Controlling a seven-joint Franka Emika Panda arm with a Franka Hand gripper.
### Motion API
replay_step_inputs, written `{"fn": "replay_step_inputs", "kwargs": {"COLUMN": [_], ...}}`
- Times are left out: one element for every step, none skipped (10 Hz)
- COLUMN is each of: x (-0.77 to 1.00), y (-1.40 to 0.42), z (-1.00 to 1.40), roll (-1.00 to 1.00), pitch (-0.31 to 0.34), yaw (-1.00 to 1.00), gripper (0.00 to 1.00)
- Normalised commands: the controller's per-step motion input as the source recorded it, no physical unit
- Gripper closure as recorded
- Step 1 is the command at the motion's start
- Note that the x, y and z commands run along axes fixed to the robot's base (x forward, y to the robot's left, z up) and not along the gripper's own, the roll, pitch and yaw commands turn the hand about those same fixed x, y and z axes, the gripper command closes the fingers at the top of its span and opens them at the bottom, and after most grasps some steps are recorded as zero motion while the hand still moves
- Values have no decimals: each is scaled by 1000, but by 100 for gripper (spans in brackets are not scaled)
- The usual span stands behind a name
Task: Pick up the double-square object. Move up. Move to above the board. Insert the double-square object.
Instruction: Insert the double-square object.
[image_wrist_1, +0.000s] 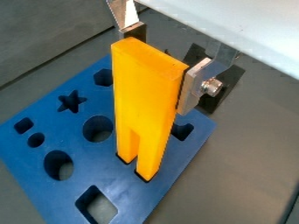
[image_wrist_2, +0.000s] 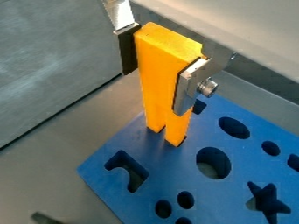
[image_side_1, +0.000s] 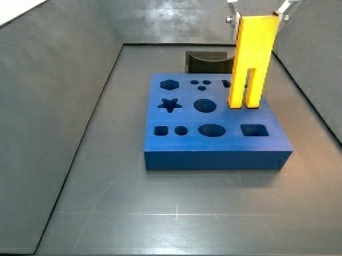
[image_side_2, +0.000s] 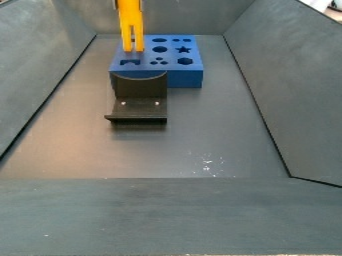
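Note:
The double-square object (image_wrist_1: 146, 105) is a tall yellow-orange block, standing upright between the fingers of my gripper (image_wrist_1: 162, 59). The gripper is shut on its upper part, as the other wrist view also shows (image_wrist_2: 158, 63). The block's grooved lower end sits at the mouth of a dark hole near one edge of the blue board (image_wrist_1: 122, 194). In a side view the block (image_side_1: 249, 60) stands over the board's right side (image_side_1: 214, 152), with the gripper (image_side_1: 254, 12) at the frame's top. In the other side view the block (image_side_2: 128, 28) is at the board's left side.
The dark fixture (image_side_2: 138, 105) stands on the floor right beside the board; it also shows behind the board in a side view (image_side_1: 207, 62). Grey sloped walls (image_side_1: 67, 90) close in the floor on all sides.

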Motion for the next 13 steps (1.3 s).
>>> {"fn": "replay_step_inputs", "kwargs": {"x": [0,0,0,0,0,0,-6,0,0,0,-71,-11,-3], "y": [57,-26,-77,-100,-171,-266,-326,-326,-303,-294,0,0,0], "z": [0,-34,-91,-100,-117,-271,-460,-580,-554,-554,-63,0,0], "roll": [0,37,66,79,113,187,314,397,411,410,0,0,0], "pitch": [0,-19,-16,-4,-7,-30,-17,-9,-19,-20,-91,-24,-4], "yaw": [0,0,0,0,0,0,0,0,0,9,-51,0,0], "gripper": [100,100,100,100,100,100,100,100,100,100,100,100,100]}}
